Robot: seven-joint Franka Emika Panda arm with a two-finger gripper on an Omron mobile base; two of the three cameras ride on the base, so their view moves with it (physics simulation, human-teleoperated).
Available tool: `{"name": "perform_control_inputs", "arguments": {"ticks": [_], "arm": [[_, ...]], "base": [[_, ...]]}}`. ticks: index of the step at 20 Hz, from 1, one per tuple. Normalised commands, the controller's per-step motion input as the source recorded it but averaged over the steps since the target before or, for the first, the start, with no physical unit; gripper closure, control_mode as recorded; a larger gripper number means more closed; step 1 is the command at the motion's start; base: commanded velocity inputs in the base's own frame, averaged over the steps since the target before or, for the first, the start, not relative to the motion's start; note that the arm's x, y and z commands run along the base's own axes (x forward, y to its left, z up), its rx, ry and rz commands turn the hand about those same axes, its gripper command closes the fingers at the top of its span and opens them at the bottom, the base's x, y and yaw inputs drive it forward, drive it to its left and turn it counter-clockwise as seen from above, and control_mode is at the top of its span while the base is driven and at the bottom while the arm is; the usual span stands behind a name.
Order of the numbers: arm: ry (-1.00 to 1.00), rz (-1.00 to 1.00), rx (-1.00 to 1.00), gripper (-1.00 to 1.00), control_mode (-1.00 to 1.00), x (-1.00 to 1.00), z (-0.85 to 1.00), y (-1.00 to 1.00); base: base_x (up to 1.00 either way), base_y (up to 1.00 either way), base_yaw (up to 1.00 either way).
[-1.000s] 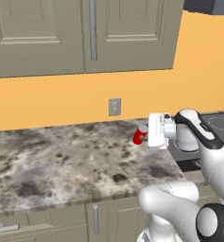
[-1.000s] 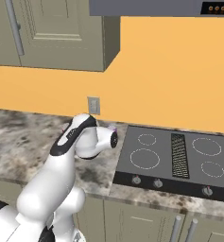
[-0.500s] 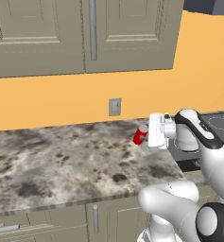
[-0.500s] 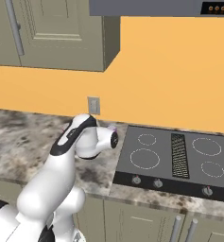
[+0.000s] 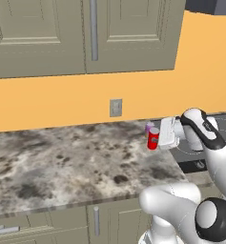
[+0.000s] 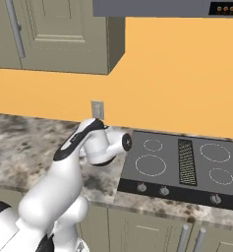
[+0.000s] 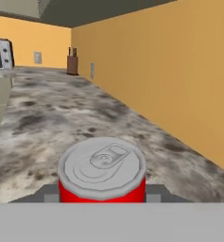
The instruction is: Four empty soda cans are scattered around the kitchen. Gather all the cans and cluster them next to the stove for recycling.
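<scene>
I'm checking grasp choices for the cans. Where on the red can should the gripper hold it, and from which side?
Grip the red can on its round side wall just below the silver top, coming in level from the stove side, as the gripper does now. It looks upright, and the purple can stands close behind it, so a sideways approach seems clearest.

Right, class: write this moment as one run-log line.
pincer: shut on red soda can | purple-pink can: just behind it on counter | stove: beside them
</scene>
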Motion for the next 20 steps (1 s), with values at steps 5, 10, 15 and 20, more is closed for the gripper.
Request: {"name": "perform_control_inputs", "arguments": {"ticks": [5,10,15,20], "arm": [[0.02,-0.05,-0.05,1.00,-1.00,0.03,-0.10,-0.20],[-0.02,0.00,-0.01,1.00,-1.00,0.02,-0.24,-0.09],[0.00,0.00,0.01,1.00,-1.00,0.14,-0.29,-0.18],[0.00,0.00,0.05,1.00,-1.00,0.19,-0.24,-0.21]], "base": [[0.00,0.00,0.00],[0.00,0.00,0.00],[0.00,0.00,0.00],[0.00,0.00,0.00]]}}
